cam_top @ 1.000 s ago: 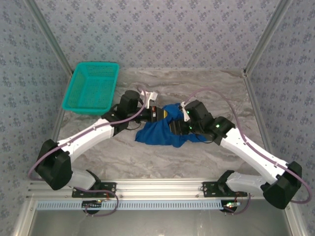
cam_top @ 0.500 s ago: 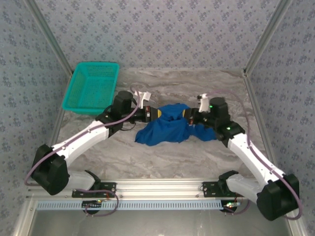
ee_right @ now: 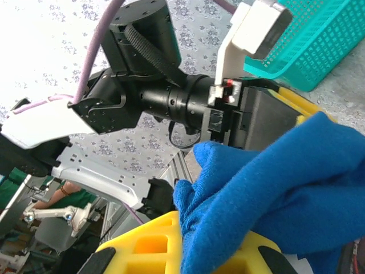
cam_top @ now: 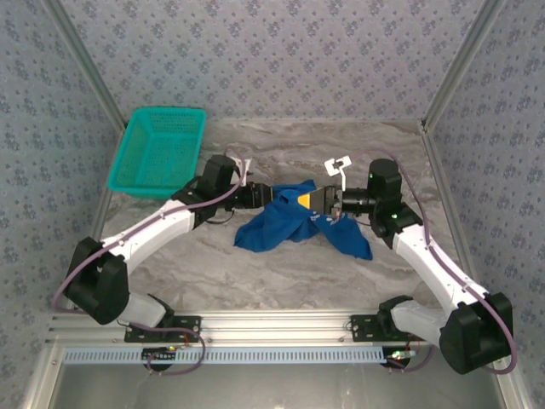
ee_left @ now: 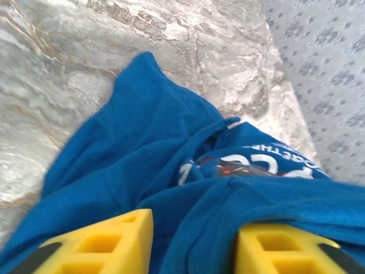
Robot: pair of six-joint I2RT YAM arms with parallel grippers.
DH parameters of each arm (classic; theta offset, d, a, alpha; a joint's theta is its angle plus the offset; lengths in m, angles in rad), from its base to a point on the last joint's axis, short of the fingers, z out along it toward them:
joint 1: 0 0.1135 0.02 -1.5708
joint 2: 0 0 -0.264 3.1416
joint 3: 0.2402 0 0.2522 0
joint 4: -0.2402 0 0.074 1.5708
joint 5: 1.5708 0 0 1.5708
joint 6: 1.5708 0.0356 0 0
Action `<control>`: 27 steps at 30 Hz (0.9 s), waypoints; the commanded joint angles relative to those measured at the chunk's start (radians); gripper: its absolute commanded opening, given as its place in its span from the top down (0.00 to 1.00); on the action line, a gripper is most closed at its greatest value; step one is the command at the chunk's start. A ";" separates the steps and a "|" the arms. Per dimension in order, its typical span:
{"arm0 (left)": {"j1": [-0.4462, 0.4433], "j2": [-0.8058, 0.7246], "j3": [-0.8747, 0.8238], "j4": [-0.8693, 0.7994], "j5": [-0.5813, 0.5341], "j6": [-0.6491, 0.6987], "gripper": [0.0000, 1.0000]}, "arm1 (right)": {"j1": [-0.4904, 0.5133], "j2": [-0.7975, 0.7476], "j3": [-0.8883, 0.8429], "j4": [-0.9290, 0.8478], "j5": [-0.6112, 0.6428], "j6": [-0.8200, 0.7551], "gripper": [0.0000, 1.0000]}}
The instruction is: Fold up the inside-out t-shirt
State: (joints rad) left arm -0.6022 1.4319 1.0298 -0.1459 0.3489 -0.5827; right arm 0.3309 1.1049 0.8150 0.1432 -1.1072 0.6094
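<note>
Shirt [cam_top: 285,223]: crumpled, part lifted, print showing inside; no fold made, apparently all folding left. Left gripper [ee_left: 188,245]: parted, cloth lying between. Right gripper [ee_right: 199,251]: clamped on shirt.

**Item:** inside-out t-shirt [ee_left: 131,154], royal blue.

**Marking:** one print [ee_left: 254,165], pale lettering on the blue cloth, seen from the left wrist view.

**Upper line:** small capitals along the top edge of the print, legible only in part as "…OGETHE…". Both ends run into folds.

**Lower line:** larger white characters, cut off by a fold of cloth. One rounded letter could be a "C" or an "O". The word cannot be read whole.
</note>
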 commanded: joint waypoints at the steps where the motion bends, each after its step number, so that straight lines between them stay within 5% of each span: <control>1: 0.016 -0.022 0.011 -0.090 -0.103 0.053 0.54 | 0.003 -0.004 0.082 -0.074 -0.046 -0.104 1.00; 5: 0.015 -0.189 -0.093 0.002 -0.086 0.127 0.42 | -0.011 0.006 0.102 -0.126 -0.030 -0.147 1.00; 10: 0.005 -0.332 -0.182 0.140 0.111 0.226 0.27 | -0.013 0.024 0.129 -0.188 -0.025 -0.188 1.00; 19: -0.102 -0.268 -0.081 0.099 0.168 0.380 0.22 | -0.012 0.026 0.146 -0.221 -0.015 -0.202 1.00; 27: -0.124 -0.214 -0.022 0.116 0.246 0.381 0.30 | -0.013 0.019 0.146 -0.247 -0.002 -0.219 1.00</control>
State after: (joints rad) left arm -0.7177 1.2125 0.9684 -0.0681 0.5529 -0.2237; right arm 0.3233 1.1305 0.9226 -0.0910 -1.1034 0.4171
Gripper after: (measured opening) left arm 0.709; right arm 0.072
